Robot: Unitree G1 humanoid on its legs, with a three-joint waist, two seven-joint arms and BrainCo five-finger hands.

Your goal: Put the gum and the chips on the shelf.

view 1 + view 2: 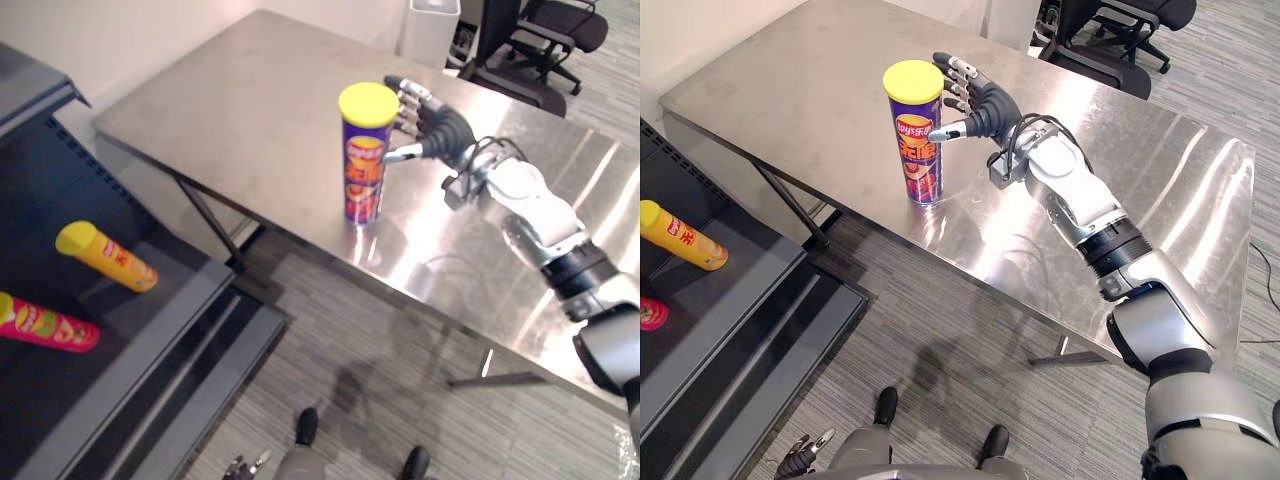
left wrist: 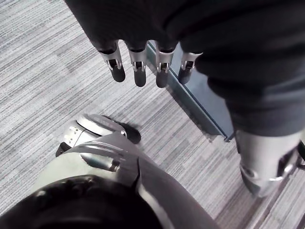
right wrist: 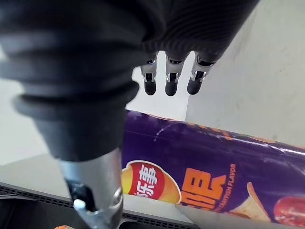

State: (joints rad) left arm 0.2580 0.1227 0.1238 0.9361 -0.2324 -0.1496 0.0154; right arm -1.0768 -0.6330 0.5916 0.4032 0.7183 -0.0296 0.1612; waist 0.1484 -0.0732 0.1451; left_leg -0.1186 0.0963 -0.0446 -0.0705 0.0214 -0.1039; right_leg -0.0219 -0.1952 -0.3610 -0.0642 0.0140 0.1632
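Observation:
A purple chips can (image 1: 363, 170) with a yellow lid stands upright near the front edge of the steel table (image 1: 240, 100). My right hand (image 1: 445, 128) is open right beside it, on the side away from the shelf. Its fingers (image 3: 171, 81) are straight and reach past the can's far side, while the thumb (image 3: 95, 191) points at the near side. In the right wrist view the can (image 3: 214, 167) lies in the gap between thumb and fingers. My left hand (image 1: 800, 458) hangs low over the carpet with its fingers (image 2: 138, 71) relaxed, holding nothing.
A dark shelf unit (image 1: 150, 310) stands at the left, lower than the table. A yellow tube (image 1: 105, 255) and a red tube (image 1: 45, 325) lie on it. Office chairs (image 1: 550, 40) and a white bin (image 1: 430, 30) stand beyond the table.

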